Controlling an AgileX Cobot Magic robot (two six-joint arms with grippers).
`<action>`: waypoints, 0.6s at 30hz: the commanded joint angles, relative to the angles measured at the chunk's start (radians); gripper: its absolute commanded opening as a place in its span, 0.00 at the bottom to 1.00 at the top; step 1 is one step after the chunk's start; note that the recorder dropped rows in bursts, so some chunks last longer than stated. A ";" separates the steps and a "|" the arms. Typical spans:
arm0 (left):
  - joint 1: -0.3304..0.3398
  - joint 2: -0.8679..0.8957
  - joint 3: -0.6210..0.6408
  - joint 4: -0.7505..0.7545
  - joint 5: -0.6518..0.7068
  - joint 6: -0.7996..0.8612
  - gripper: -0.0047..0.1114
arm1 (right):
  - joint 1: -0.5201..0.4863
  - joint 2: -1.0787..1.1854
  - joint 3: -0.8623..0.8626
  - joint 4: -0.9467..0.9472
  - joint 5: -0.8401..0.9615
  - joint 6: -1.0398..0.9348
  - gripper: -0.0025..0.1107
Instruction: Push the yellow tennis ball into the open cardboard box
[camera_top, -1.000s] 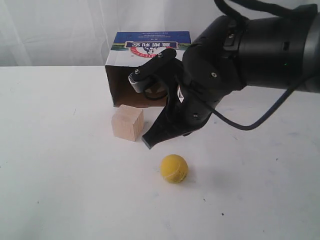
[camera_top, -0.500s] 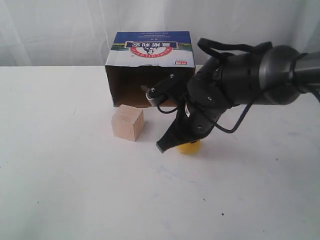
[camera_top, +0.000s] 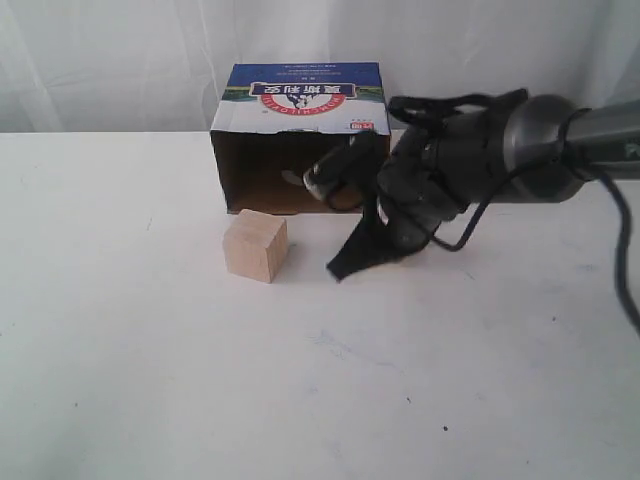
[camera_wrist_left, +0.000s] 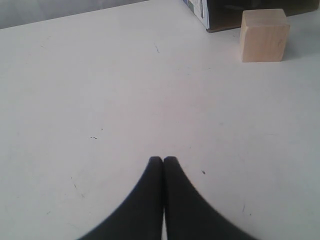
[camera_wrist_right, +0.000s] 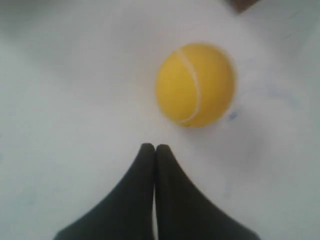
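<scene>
Right arm (camera_top: 480, 160) reaches in from the right, wrist bent downward; right gripper (camera_top: 341, 270) has fingers pressed together, tips pointing down and leftward; left gripper (camera_wrist_left: 163, 160) likewise closed, fingertips touching, nearly level.

I see the yellow tennis ball (camera_wrist_right: 195, 84) as bright, even yellow, crossed by a thin pale curved seam. The open cardboard box (camera_top: 250, 115) has brown walls and a dark inside; its top panel is blue and white with a red logo. The wooden cube (camera_top: 255, 246) is pale tan. The surface (camera_top: 150, 380) is white with a few dark specks. The left tool (camera_wrist_left: 163, 161) and right tool (camera_wrist_right: 154, 150) are plain black.
</scene>
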 joint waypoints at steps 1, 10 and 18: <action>0.003 -0.005 0.004 -0.004 -0.001 -0.007 0.04 | -0.045 -0.098 -0.030 -0.320 -0.022 0.239 0.02; 0.003 -0.005 0.004 -0.004 -0.001 -0.007 0.04 | -0.227 -0.041 -0.019 -0.318 -0.155 0.290 0.02; 0.003 -0.005 0.004 -0.004 -0.001 -0.007 0.04 | -0.309 0.092 -0.053 -0.320 -0.288 0.323 0.02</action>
